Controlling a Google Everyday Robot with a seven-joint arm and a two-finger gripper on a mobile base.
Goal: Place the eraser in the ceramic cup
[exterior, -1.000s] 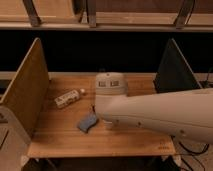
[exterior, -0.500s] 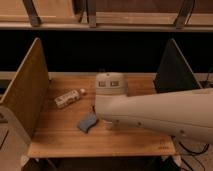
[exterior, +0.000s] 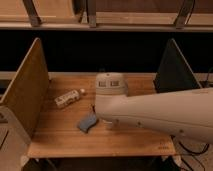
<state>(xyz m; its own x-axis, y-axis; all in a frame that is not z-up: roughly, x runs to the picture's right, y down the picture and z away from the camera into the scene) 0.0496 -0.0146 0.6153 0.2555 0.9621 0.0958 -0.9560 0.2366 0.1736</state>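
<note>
Cannot see the eraser or the ceramic cup anywhere — perhaps hidden behind the broad white arm (exterior: 160, 117) crossing the right half of the worktop (exterior: 55, 142). Risk from here: working blind, with the arm's bulk close to the blue wavy-edged pad (exterior: 87, 122) near the front edge and able to sweep it, or the white bottle (exterior: 67, 98) toward the left edge. Gripper hidden below the arm's head near mid-worktop — cannot tell how the fingers stand or whether anything is held.
</note>
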